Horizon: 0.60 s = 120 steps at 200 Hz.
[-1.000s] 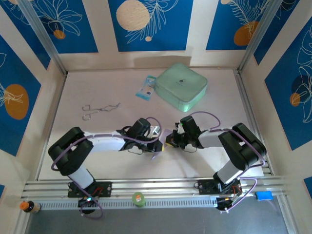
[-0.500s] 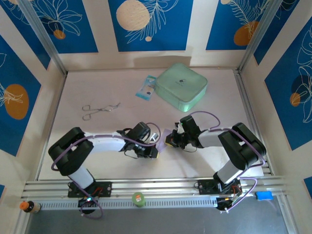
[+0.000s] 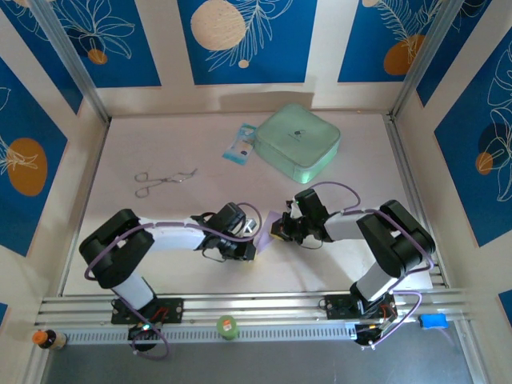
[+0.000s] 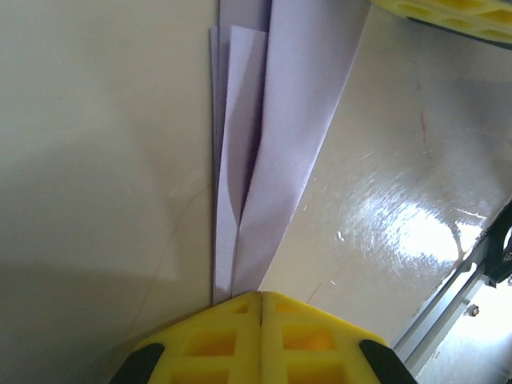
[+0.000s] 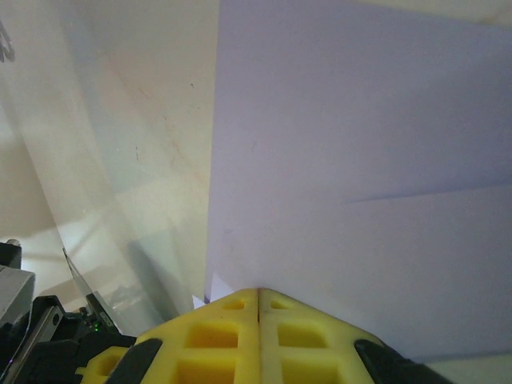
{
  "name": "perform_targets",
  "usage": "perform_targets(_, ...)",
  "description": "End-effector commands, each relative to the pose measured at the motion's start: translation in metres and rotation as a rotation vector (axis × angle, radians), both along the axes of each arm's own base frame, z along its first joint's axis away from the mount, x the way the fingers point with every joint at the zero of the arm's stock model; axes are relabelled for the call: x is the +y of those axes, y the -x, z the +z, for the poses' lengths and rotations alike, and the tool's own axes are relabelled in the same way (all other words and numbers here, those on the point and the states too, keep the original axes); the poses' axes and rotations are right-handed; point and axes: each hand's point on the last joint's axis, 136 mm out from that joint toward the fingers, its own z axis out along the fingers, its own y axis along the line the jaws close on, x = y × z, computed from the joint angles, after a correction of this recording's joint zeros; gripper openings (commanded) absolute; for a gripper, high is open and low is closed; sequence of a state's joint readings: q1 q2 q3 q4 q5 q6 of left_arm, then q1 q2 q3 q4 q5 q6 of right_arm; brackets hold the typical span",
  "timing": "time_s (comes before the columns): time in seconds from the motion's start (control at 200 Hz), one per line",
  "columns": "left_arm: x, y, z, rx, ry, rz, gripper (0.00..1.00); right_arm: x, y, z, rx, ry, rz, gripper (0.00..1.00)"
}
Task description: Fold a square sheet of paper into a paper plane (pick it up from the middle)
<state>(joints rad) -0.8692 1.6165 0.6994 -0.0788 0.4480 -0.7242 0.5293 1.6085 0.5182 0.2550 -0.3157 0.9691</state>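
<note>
The lavender sheet of paper (image 3: 269,225) lies between the two grippers at mid table, creased into a narrow, layered paper plane shape. In the left wrist view its long folded layers (image 4: 276,152) run straight up from my left gripper (image 4: 262,294), which is shut on the narrow end. My right gripper (image 5: 259,290) is shut on the edge of a broad flat panel of the paper (image 5: 360,160). From above, the left gripper (image 3: 254,246) and right gripper (image 3: 278,230) sit close together, tips facing. The right fingers (image 4: 448,10) show at the top of the left wrist view.
A mint-green case (image 3: 298,142) and a blue-white packet (image 3: 239,144) lie at the back of the table. Metal forceps (image 3: 160,180) lie at the left. A small green item (image 3: 228,326) and an orange-capped bottle (image 3: 46,338) rest on the near rail.
My left wrist has shifted slightly toward the near edge and turned, drawing the paper into a narrower shape. The right arm has hardly moved.
</note>
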Motion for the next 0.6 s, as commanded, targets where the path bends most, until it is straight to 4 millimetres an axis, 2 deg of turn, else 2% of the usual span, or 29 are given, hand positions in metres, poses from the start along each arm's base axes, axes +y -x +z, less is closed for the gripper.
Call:
perform_targets(0.0, 0.016, 0.01, -0.01, 0.025, -0.064, 0.007, 0.0, -0.011, 0.011, -0.021, 0.063, 0.071, -0.001, 0.0)
perform_targets(0.23, 0.03, 0.023, -0.02, 0.076, -0.09, 0.045, 0.0, -0.013, 0.01, -0.023, 0.064, 0.079, -0.003, 0.0)
perform_targets(0.495, 0.04, 0.025, -0.012, 0.057, -0.1, 0.069, 0.0, -0.015, 0.011, -0.025, 0.067, 0.082, -0.003, 0.0)
perform_targets(0.595, 0.034, 0.02, 0.001, 0.013, -0.041, 0.073, 0.0, -0.015, 0.01, -0.024, 0.065, 0.079, -0.004, 0.0)
